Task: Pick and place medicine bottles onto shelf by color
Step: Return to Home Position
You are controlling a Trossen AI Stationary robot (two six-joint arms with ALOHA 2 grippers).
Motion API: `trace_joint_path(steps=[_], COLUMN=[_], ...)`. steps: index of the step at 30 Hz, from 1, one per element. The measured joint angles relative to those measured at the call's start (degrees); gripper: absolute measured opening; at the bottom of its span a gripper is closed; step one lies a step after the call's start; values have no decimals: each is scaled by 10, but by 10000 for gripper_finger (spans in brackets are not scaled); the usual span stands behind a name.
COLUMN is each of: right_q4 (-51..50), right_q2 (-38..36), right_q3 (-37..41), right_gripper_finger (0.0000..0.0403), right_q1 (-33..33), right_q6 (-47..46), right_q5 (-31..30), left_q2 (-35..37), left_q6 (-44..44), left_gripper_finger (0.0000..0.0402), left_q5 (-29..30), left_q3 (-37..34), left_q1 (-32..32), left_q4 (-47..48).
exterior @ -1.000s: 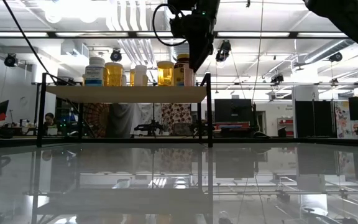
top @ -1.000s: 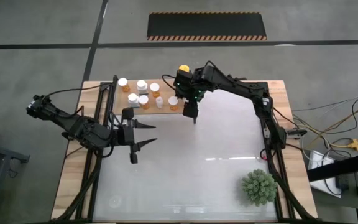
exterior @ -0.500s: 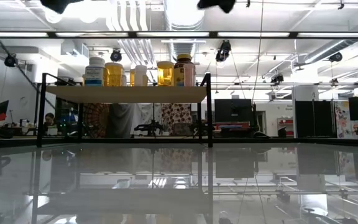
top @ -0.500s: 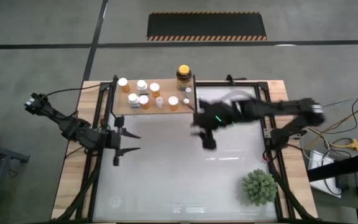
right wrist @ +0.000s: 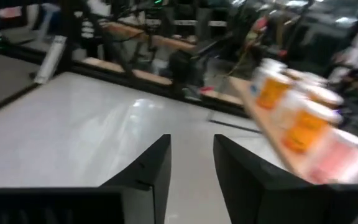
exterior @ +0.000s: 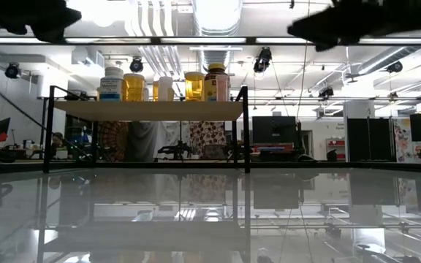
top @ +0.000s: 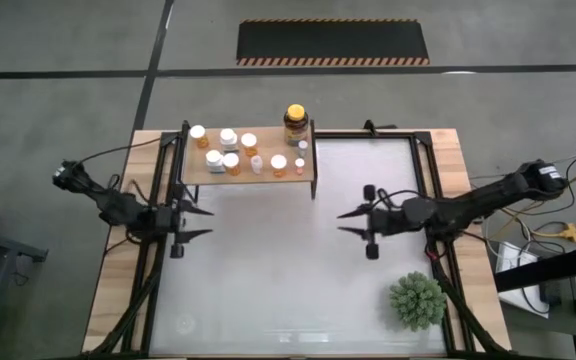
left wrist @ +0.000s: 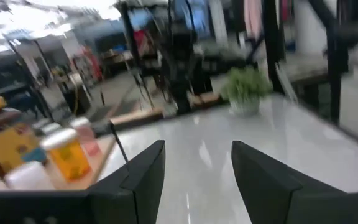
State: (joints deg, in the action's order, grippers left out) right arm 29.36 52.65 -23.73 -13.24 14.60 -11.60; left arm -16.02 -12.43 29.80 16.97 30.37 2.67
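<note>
Bottles [top: 230,160] stand upright, caps up, on the shelf [top: 196,168] at the far edge of the table [top: 288,290]. The board's long axis runs left to right. Amber jar [top: 294,119] sits at its far right corner. Left gripper [top: 203,223] and right gripper [top: 343,223] hover nearer, tips facing each other, jaws spread, both empty.

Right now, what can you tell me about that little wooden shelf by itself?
The shelf is a flat light-wood board on a thin black metal frame with slim legs, standing level at the far edge of the table. Several small white-capped pill bottles and a larger yellow-capped amber jar stand upright on it. Nothing else touches it.
</note>
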Motion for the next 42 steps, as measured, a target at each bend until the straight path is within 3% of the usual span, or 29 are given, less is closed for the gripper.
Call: trace_joint_path(steps=[5,10,16,21,34,36,42], right_q4=[44,46,48,35,32,11,-133], right_q2=[-94,-201,-308,-363,-366,-387,-465], right_q3=[88,155,210,227,225,230,230], right_gripper_finger=[87,66,49,49,47,47,47], right_q1=[52,105,132,133,133,133,142], right_q6=[30,84,94,16,-20,16,-23], right_q5=[20,87,85,80,79,69,6], left_q2=[81,152,127,106,37,26,1], left_q6=[-14,-45,-15,-15,-15,-15,-15], left_gripper_finger=[169,169,169,169,169,169,169], left_q5=[8,11,53,50,49,49,49], left_q3=[-39,-78,-115,-138,-164,-164,-165], left_q1=[0,0,0,0,0,0,0], left_q4=[-11,-15,-62,-62,-77,-76,-77])
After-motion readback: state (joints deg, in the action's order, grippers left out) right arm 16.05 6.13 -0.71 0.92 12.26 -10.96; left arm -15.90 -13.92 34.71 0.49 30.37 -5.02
